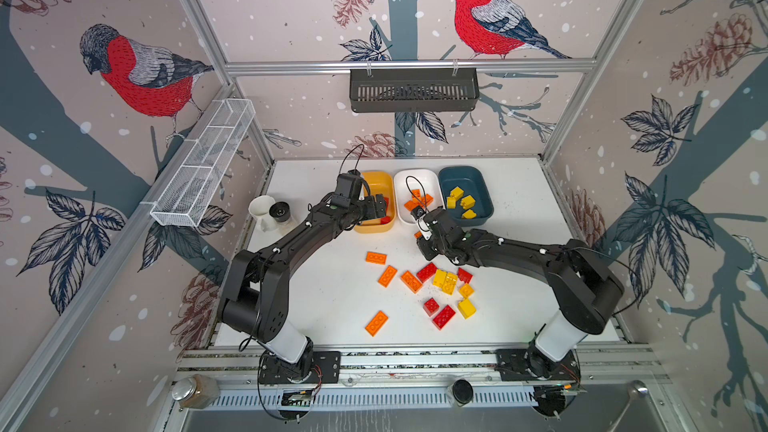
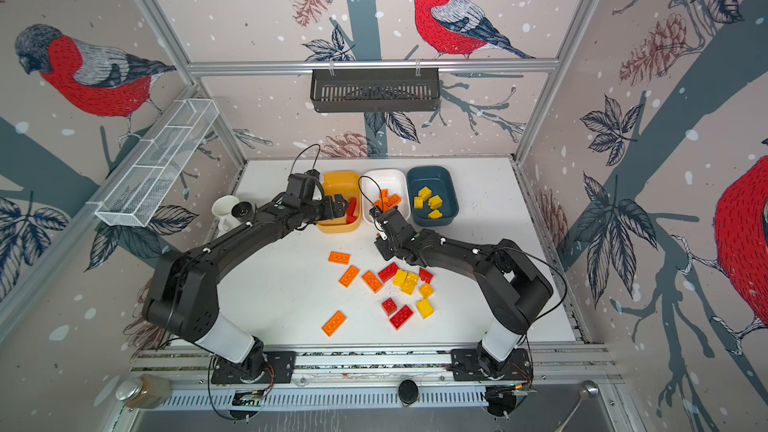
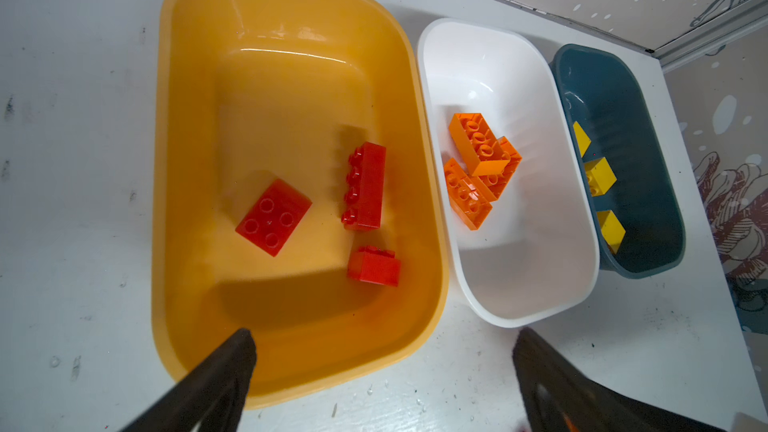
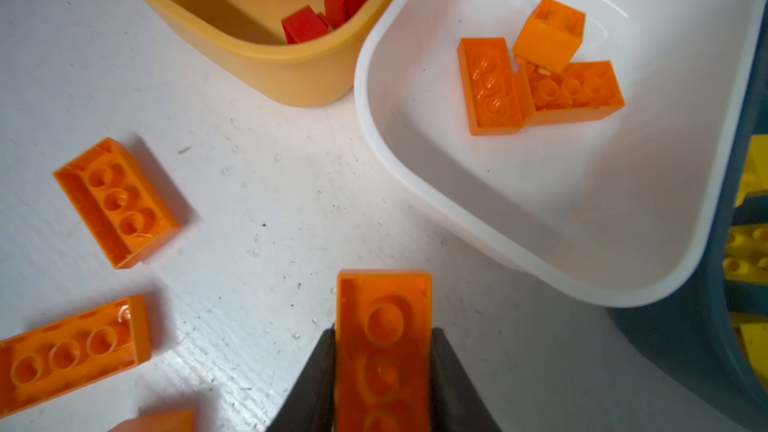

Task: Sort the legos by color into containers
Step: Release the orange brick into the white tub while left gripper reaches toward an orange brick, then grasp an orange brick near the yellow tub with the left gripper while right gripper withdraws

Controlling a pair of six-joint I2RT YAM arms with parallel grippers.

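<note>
Right wrist view shows your right end effector (image 4: 383, 338) gripping an orange lego (image 4: 384, 305) by its long sides, just near of the white container (image 4: 540, 243), which likely is its destination since it holds the sorted orange legos (image 4: 540, 85), while your left end effector (image 3: 384, 344) hangs wide and empty over the yellow-orange container (image 3: 199, 76) of red legos (image 3: 274, 222).

No legible text or labels

The left arm (image 1: 291, 243) and right arm (image 1: 519, 249) are matte black with white base segments. Thin black cables (image 1: 345, 161) loop near their wrists
</note>
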